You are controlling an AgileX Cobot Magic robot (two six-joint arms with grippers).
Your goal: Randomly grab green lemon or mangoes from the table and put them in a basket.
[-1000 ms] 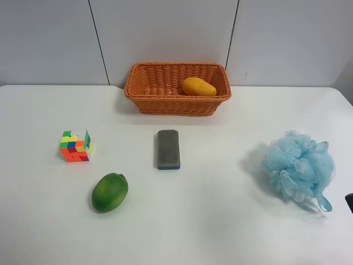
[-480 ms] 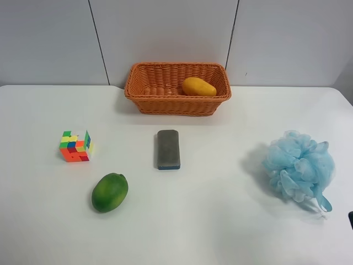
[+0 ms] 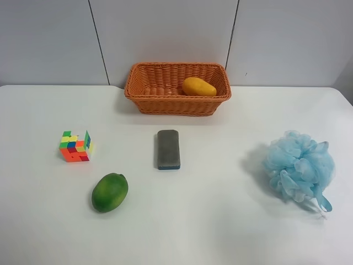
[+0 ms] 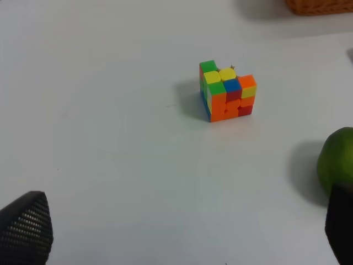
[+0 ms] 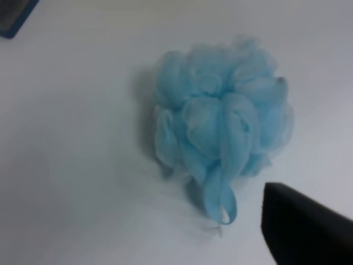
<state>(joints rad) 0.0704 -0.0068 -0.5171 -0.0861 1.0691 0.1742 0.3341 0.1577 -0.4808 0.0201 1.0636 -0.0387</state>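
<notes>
The green lemon [image 3: 110, 192] lies on the white table [image 3: 220, 221] at the front left, and its edge shows in the left wrist view [image 4: 337, 160]. The yellow-orange mango [image 3: 199, 86] lies inside the orange wicker basket [image 3: 165, 105] at the back. No gripper shows in the exterior high view. My left gripper [image 4: 182, 232] is open and empty above the table, with the lemon beside one fingertip [image 4: 339, 221]. Of my right gripper only one dark finger [image 5: 303, 226] shows, near the blue pouf.
A colourful puzzle cube [image 3: 75, 146] sits left of a grey eraser block [image 3: 168, 149]; the cube also shows in the left wrist view [image 4: 226, 91]. A blue bath pouf [image 3: 299, 168] lies at the right and also shows in the right wrist view [image 5: 220, 127].
The dark arm tip at the exterior high view's right edge has slid down and out of view. The fruits, basket and other objects have not moved.
</notes>
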